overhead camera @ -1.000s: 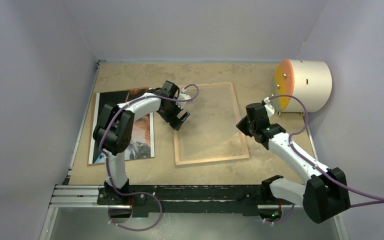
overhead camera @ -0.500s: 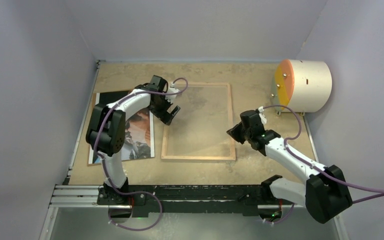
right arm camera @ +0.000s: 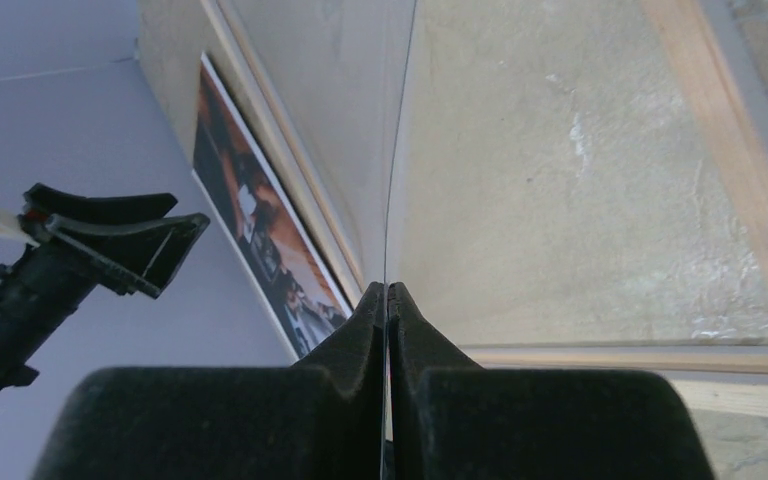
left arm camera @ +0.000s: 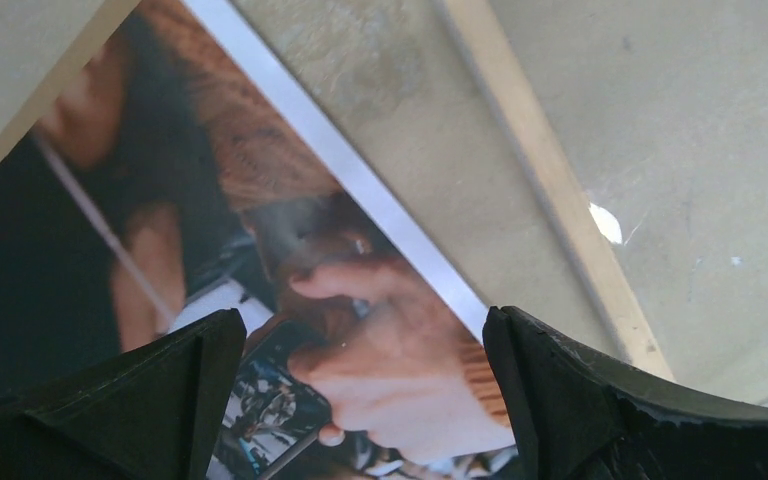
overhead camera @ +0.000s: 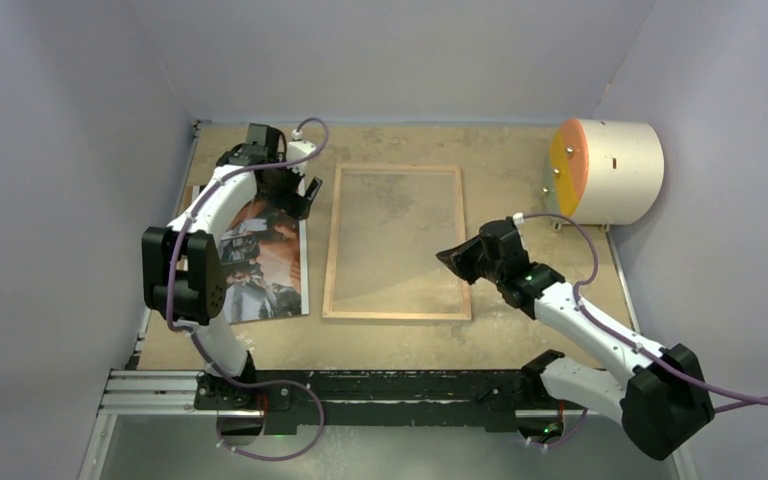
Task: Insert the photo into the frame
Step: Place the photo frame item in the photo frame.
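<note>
The photo (overhead camera: 270, 262) lies picture up at the table's left; it also shows in the left wrist view (left arm camera: 260, 200). The frame (overhead camera: 332, 250) lies wood side up in the middle, close beside the photo, and its rim (left arm camera: 540, 170) shows in the left wrist view. My left gripper (overhead camera: 298, 197) is open and empty, hovering over the photo's far right corner (left arm camera: 360, 330). My right gripper (overhead camera: 450, 257) is at the frame's right rim, shut (right arm camera: 388, 290) on the thin clear pane (right arm camera: 400, 150), seen edge-on.
A brown backing board (overhead camera: 186, 262) lies under the photo, showing along its left edge. A cream cylinder with an orange face (overhead camera: 610, 170) stands at the far right. Walls close in the left and back. A metal rail (overhead camera: 160, 385) runs along the near edge.
The frame slid left and straightened up beside the photo, with my right gripper moving left along with it. My left gripper moved from over the frame to the far left, above the photo.
</note>
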`<act>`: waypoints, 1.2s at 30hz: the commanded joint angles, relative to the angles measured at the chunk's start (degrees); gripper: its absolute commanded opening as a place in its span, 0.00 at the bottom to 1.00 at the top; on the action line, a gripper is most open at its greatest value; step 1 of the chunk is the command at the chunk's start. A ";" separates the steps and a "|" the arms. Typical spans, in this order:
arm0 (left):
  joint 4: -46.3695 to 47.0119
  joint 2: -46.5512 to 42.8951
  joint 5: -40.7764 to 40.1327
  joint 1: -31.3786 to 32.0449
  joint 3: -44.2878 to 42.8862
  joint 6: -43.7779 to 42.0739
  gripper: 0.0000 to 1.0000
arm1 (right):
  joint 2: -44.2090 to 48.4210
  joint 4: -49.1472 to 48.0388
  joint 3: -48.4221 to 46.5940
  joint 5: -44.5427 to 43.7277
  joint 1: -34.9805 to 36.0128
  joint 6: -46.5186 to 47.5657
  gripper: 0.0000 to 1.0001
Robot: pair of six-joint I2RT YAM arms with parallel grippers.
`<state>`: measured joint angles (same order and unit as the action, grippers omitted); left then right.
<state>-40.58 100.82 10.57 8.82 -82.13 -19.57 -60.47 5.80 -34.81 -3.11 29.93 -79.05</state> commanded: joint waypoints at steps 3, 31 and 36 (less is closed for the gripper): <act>-0.07 -1.66 -0.02 -2.49 2.93 -2.22 0.99 | 1.01 -2.56 -1.17 2.13 2.96 -5.14 0.00; 0.61 -1.98 -0.61 -11.17 0.46 2.62 0.98 | -9.43 1.07 -30.74 -1.92 11.73 12.19 0.00; 0.74 -0.05 -2.28 -18.63 -4.35 5.25 0.97 | -11.77 -0.76 -36.91 0.21 14.15 12.37 0.00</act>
<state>-40.64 100.40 10.04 -4.99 -82.28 -17.47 -72.69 8.25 -67.59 -4.86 41.89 -69.30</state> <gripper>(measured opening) 0.974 0.004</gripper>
